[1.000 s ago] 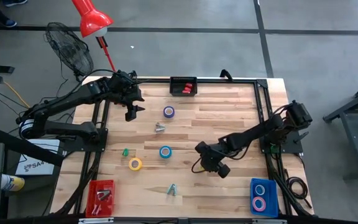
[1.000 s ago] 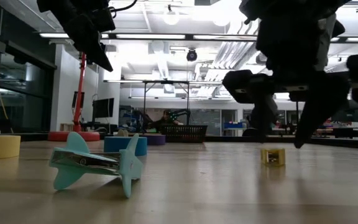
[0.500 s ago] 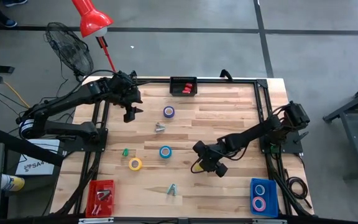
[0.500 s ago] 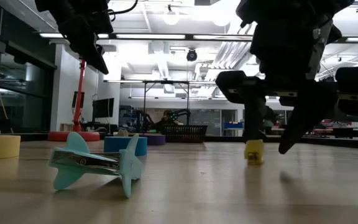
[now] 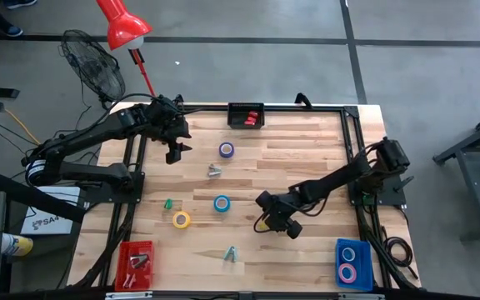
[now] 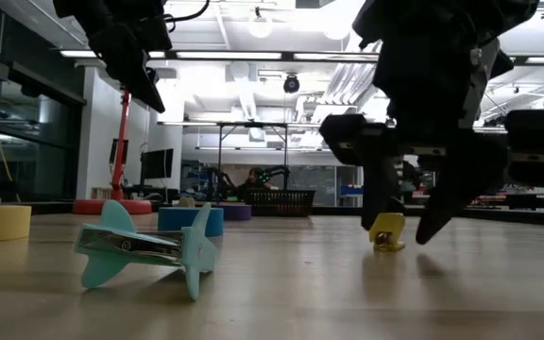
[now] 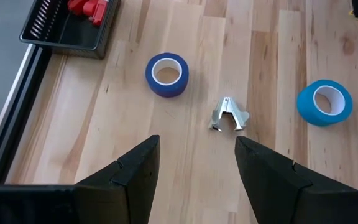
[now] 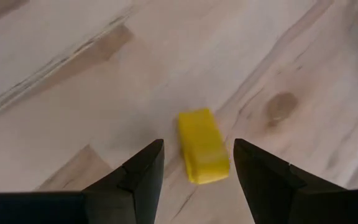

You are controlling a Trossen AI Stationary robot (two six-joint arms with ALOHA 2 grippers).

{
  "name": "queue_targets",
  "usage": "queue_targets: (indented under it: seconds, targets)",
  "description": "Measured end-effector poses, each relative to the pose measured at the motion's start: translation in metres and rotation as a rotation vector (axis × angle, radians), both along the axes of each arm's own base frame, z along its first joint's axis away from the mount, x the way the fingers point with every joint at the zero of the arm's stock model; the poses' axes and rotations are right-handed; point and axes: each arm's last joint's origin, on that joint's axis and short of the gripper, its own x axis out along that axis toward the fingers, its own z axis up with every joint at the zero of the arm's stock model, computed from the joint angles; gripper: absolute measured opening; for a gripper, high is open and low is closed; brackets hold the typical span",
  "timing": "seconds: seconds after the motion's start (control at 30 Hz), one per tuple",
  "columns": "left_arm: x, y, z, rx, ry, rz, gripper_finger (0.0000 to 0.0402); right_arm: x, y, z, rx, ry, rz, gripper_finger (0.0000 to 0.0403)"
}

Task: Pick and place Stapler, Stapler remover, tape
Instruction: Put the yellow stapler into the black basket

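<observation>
A: Where is the right gripper (image 8: 194,163)?
B: Low over the middle of the wooden table (image 5: 307,150), fingers spread with nothing held; a small yellow stapler (image 8: 202,147) lies on the wood between them, seemingly untouched.

A: And the left gripper (image 7: 194,160)?
B: Raised over the far left of the table, jaws apart and empty; ahead of it lie a purple tape roll (image 5: 227,150) and a silver staple remover (image 5: 214,171).

A: The other task things?
B: A blue tape roll (image 5: 222,203) sits mid-table; a yellow tape roll (image 5: 181,220) lies left of it, a small green piece (image 5: 168,203) just beside; a teal staple remover (image 6: 144,247) lies near the front edge; the blue bin (image 5: 353,265) at the near right holds two rolls; the red bin (image 5: 136,263) at the near left holds a silver remover; the black basket (image 5: 247,116) at the far edge holds something red.
</observation>
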Motion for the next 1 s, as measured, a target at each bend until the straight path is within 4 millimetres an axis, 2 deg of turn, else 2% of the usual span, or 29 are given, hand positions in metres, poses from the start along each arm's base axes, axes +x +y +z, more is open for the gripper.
queue_targets:
  seconds: [0.23, 0.6, 0.83, 1.0]
  targets:
    - [0.0, 0.0, 0.0, -0.008, -0.001, 0.007, 0.0205, 0.001, 0.0, -0.004, 0.004, 0.013, -0.004, 0.0162]
    - [0.0, 0.0, 0.0, -0.01, 0.0, 0.009, 0.0205, -0.001, -0.002, -0.004, 0.013, 0.038, -0.031, 0.0065]
    - [0.0, 0.0, 0.0, -0.01, 0.0, 0.01, 0.0205, -0.004, -0.008, 0.004, 0.073, 0.094, -0.24, 0.0065]
    - [0.0, 0.0, 0.0, -0.01, 0.0, 0.01, 0.0205, -0.009, -0.03, 0.024, 0.146, 0.124, -0.484, 0.0065]
